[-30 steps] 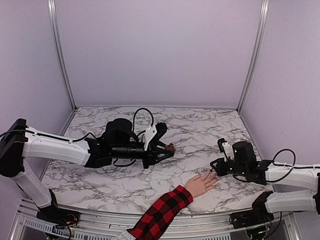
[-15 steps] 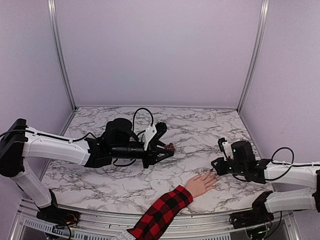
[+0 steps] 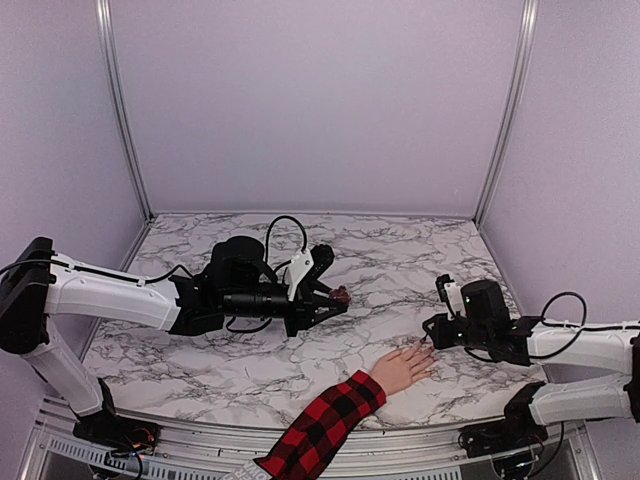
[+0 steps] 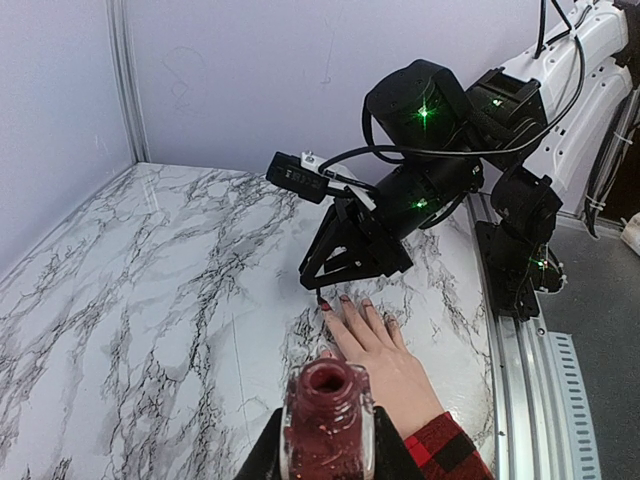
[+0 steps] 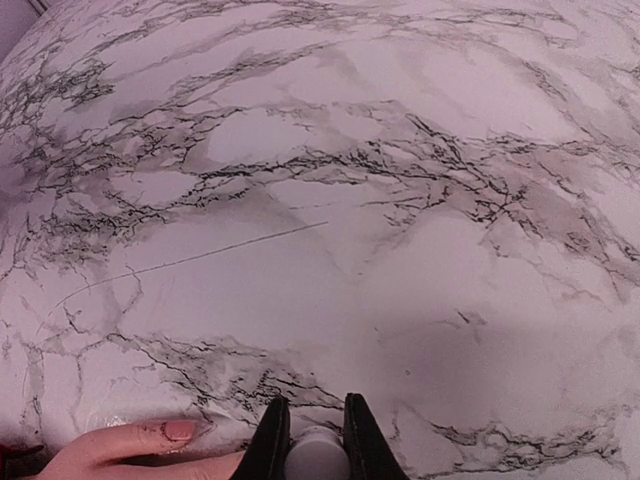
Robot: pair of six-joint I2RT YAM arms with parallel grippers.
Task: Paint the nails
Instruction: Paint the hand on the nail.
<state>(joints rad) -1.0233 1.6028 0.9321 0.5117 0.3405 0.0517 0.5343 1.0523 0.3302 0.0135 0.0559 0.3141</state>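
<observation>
My right gripper (image 5: 312, 440) is clamped on the white brush cap (image 5: 316, 460), beside the pale flesh-coloured hand (image 4: 375, 350) lying flat on the marble worktop (image 4: 150, 300). My left gripper (image 4: 325, 462) grips the open dark-red glass polish bottle (image 4: 325, 405). The left wrist view shows three nails (image 4: 345, 299) red. The right wrist view alone shows one paler nail, which I judge unpainted.

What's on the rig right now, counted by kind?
Grippers: 2, left gripper and right gripper
Bottles: 1, open polish bottle
Caps: 1, white cap
Hands: 1, hand in plaid sleeve
Total: 5
</observation>
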